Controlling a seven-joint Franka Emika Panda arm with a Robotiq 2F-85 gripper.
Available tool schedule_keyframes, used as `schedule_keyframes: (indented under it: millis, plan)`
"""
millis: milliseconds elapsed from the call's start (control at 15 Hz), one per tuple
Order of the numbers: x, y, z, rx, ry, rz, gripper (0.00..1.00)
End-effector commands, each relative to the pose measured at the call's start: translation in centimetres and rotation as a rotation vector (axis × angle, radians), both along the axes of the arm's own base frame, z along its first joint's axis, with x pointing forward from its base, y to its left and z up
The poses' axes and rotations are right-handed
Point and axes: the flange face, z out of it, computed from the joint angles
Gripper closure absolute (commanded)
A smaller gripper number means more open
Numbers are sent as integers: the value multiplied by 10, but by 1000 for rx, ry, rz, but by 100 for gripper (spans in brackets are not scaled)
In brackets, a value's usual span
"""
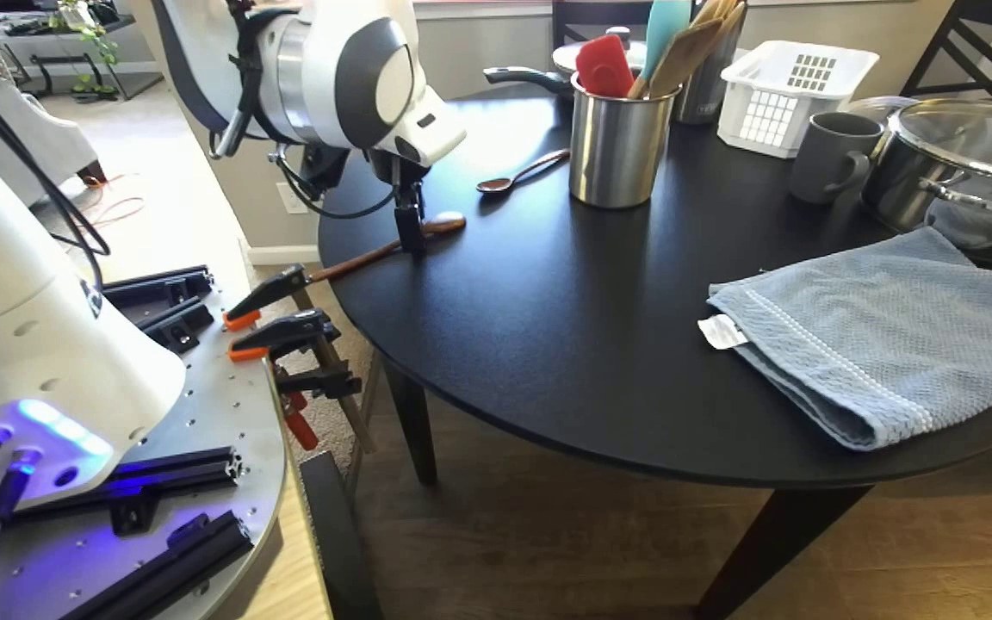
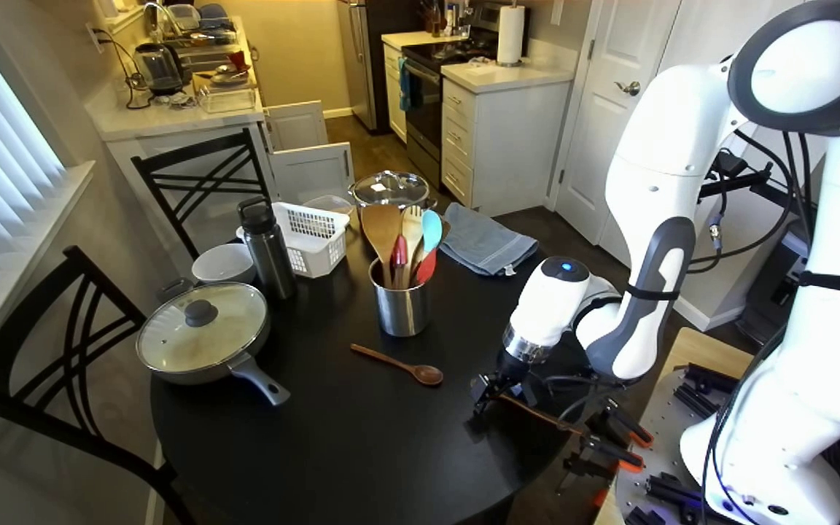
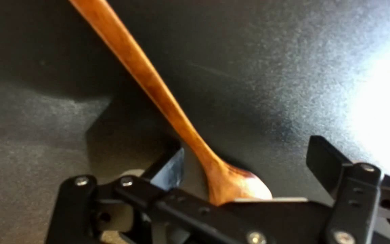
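Gripper straddling a spoon, fingers wide
spoon's lying on the table, right between them with a gap each side; bowl's partly hidden by the gripper in the wrist view, handle runs out toward the table edge in both exterior views; there's a second spoon nearby, close to the crock of utensils; towel is well apart

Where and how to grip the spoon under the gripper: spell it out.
I'd likely take the spoon by its neck, just behind the bowl, from above, closing crosswise: it is slim there, lies on the table, and the open gripper straddles it.
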Motion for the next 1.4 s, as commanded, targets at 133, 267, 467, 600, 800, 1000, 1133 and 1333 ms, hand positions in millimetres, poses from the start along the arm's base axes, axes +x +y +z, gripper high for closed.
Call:
schedule_keyframes:
  millis: [133, 267, 467, 600, 800, 1000, 1133, 1333]
  plan:
    - [6, -10, -18, -35, 39, 253, 0]
    - [13, -9, -12, -77, 43, 297, 0]
    - [22, -6, 1, -146, 34, 360, 26]
    - [27, -3, 9, -176, 27, 392, 38]
    - [34, -3, 18, -222, 17, 422, 58]
    - [41, -8, 25, -246, 19, 435, 79]
    - [46, -7, 37, -256, -4, 442, 88]
    - [52, -8, 44, -292, -1, 468, 100]
